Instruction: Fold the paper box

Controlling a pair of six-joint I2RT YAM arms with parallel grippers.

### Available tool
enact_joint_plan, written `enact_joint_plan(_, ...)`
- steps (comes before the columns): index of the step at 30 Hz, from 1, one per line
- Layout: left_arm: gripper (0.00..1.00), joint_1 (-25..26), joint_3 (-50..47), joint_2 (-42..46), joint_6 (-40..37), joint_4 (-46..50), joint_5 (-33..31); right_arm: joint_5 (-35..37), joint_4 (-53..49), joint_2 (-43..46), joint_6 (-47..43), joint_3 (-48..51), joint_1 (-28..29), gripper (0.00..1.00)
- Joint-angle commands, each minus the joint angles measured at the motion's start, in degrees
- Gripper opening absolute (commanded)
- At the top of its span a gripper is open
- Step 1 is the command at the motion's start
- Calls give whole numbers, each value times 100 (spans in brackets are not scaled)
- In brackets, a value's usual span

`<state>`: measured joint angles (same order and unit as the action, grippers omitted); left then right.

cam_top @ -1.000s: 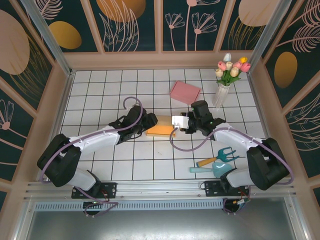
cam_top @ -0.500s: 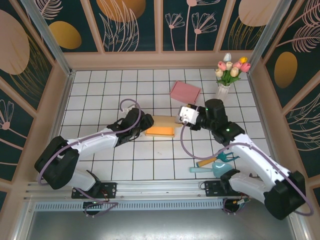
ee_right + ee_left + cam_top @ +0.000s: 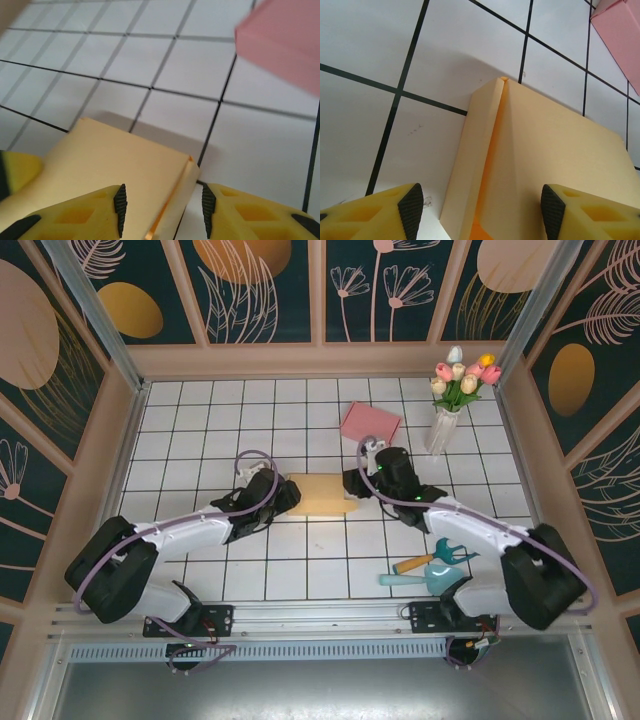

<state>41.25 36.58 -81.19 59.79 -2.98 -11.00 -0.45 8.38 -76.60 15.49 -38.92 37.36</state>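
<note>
**Both tools released, one at each end of the box**

The box (image 3: 320, 494) lies on the bench (image 3: 200, 430), near the middle and between the two arms. The pink box (image 3: 370, 423) sits just beyond it and apart from it. The vase (image 3: 443, 432) stands well off to the right.

The left tool (image 3: 477, 210) is at the box's left end. Its jaws are spread, with one pad (image 3: 411, 207) over bare tile beside the narrow folded flap and the other over the box's top face. Neither pad presses the paper, so nothing is gripped. The right tool (image 3: 162, 202) meets the opposite end the same way: its jaws are parted around the corner where the flap edge runs, with a gap on both sides.

This placement looks deliberate. With a tool at each end, either one could pin the box while the other works a flap, or each could take its own end. The spread jaws suggest a pause between grips rather than a hold. The box has its walls up and its lid nearly closed, so most of the folding seems to be done.

Both arms reach low and forward from their bases, with the forearms angled inward so that they converge on the box. The wrists are held close to the bench, and each wrist camera looks along the paper at a shallow slant. The right elbow swings out wide to the right, while the left arm runs in a straighter diagonal.
</note>
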Motion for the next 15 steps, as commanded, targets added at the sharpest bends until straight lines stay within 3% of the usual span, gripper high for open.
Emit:
enact_joint_plan(1,67,18,-123,137,-87,26,-206,914,433,-378,804,-44,302,48)
enact_joint_plan(10,69,14,-135,-216,-59,20,-149,1167,736,-1630,932,-153,540,50)
enact_joint_plan(15,73,16,222,-125,49,824,-558,1431,669,-1927,1008,-221,670,51)
